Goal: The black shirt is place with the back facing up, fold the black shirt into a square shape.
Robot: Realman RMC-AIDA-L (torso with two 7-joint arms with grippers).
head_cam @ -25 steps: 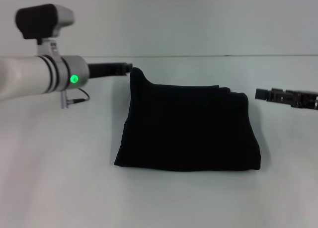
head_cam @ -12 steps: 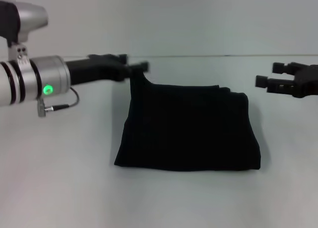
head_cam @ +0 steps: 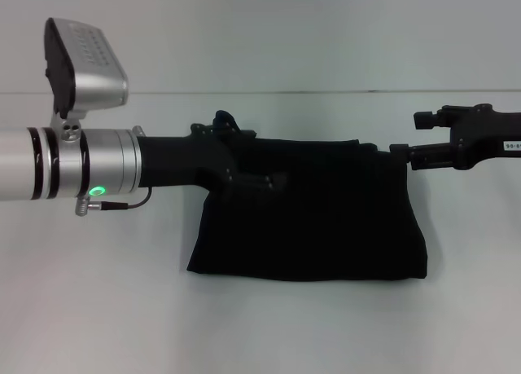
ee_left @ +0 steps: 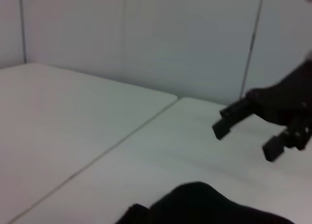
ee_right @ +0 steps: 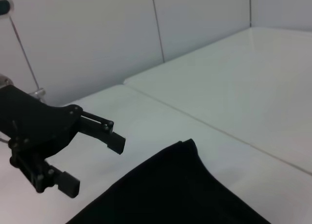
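Pale wall (head_cam: 285,32) behind, white counter (head_cam: 98,292) out front, with a seam (ee_left: 122,141) running across it in the left wrist view. Nothing much else around. Dead centre: black shirt (head_cam: 326,227), lying flat on the counter, folded into a rough rectangle, plain side up. Reaching in well above its far left corner and hiding all but the tip of that corner: left arm (head_cam: 81,166), green light glowing. Left tool (ee_right: 92,158) released, fingers (ee_right: 111,136) spread wide, gripping nothing, well above the shirt. On the other side, right tool (head_cam: 411,136) at the far right corner, likewise released and empty. Lower finger well above the fabric there; not touching.
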